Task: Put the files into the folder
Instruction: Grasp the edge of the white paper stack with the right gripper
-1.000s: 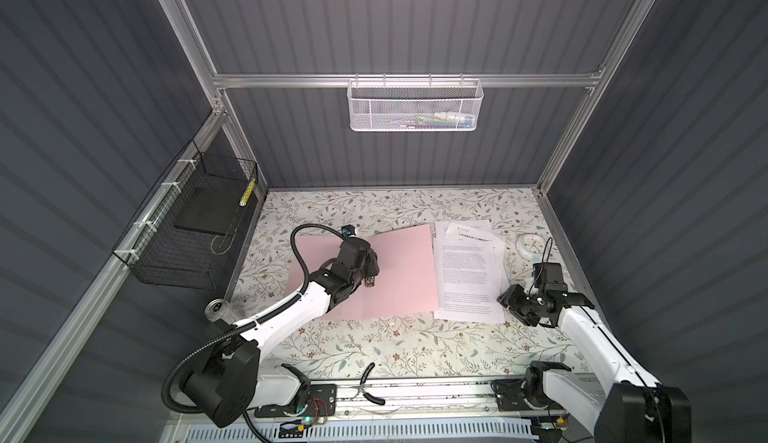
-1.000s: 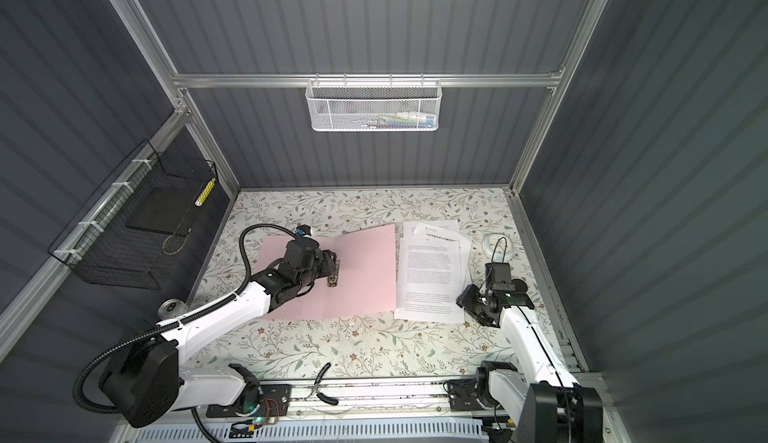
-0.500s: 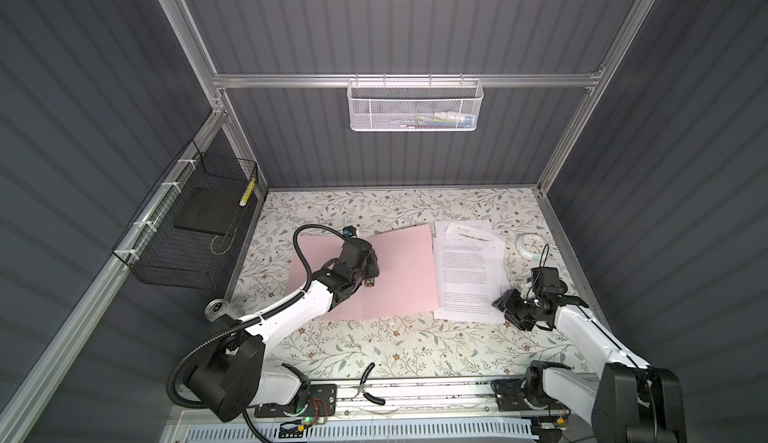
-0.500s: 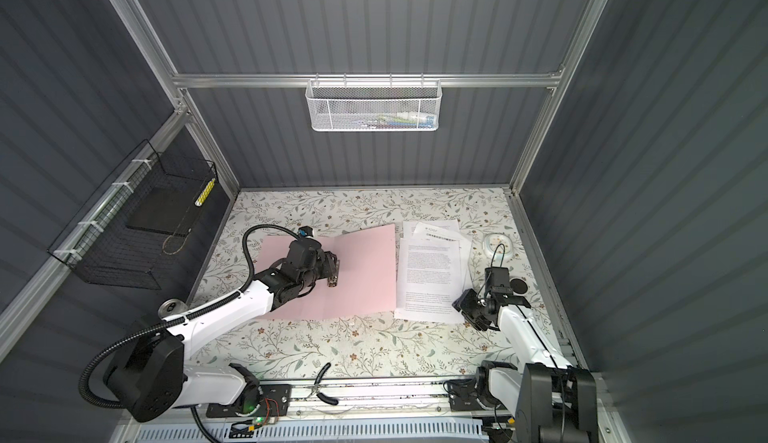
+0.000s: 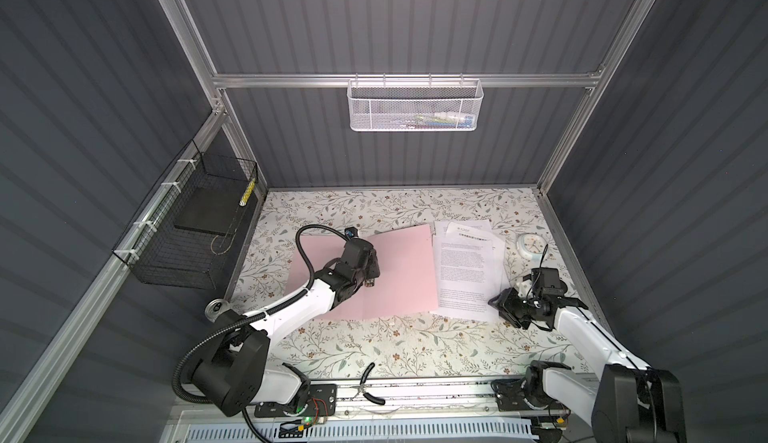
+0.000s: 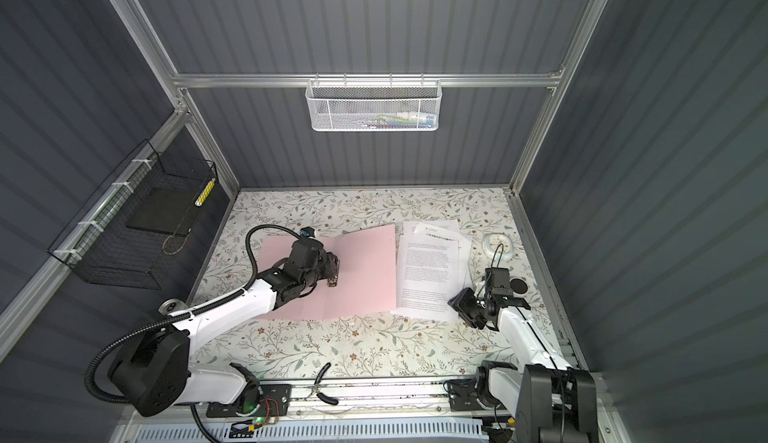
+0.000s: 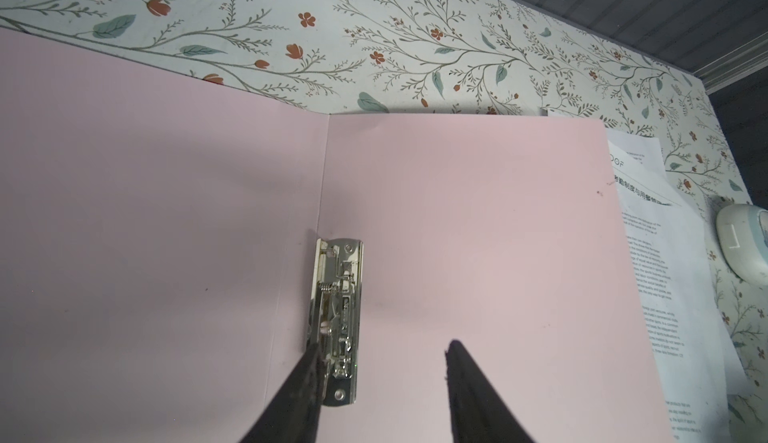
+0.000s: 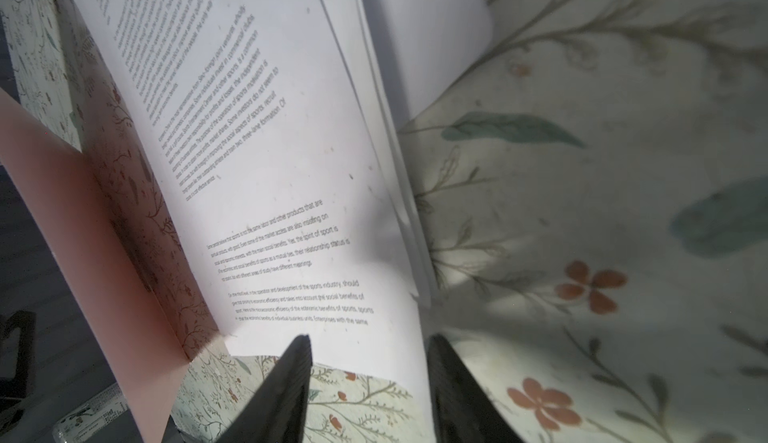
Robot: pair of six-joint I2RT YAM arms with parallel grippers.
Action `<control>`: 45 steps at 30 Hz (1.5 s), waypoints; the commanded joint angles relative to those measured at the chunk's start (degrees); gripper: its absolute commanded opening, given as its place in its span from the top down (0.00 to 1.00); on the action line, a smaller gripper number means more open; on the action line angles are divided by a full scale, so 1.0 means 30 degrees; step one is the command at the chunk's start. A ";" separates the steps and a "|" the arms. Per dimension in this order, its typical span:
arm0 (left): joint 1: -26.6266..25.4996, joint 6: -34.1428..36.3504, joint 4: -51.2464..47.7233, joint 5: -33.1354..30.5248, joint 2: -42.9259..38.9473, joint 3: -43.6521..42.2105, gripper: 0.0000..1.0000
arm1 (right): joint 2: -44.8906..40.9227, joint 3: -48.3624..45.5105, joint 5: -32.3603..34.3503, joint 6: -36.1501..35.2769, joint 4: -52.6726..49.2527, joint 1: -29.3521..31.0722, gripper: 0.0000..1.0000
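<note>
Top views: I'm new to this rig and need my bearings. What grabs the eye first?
The pink folder lies open and flat mid-table, with the left gripper open over its silver clip. Beside it, on the right in both top views, sits a fanned stack of white printed files, with the right gripper open at their near corner.

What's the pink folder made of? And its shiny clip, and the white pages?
Folder: probably thin matte card, creased flat at its fold. Clip: likely polished metal, mirror-bright silver. Files: seemingly matte printed paper, thin fanned edges.
</note>
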 commanded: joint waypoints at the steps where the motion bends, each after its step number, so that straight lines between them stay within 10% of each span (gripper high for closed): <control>1: -0.0088 0.0307 0.0179 -0.0066 0.0345 0.0217 0.51 | -0.0257 -0.0323 -0.1011 -0.0082 0.0441 -0.0065 0.54; 30: -0.0088 0.0365 0.0659 -0.0066 0.1401 0.0316 0.51 | 0.3928 -0.0856 -0.3770 0.1882 0.6394 0.0044 0.72; 45: -0.0088 0.0437 0.0738 -0.0127 0.1464 0.0145 0.51 | 0.4984 -0.0712 -0.4594 0.2571 0.7945 0.0286 1.00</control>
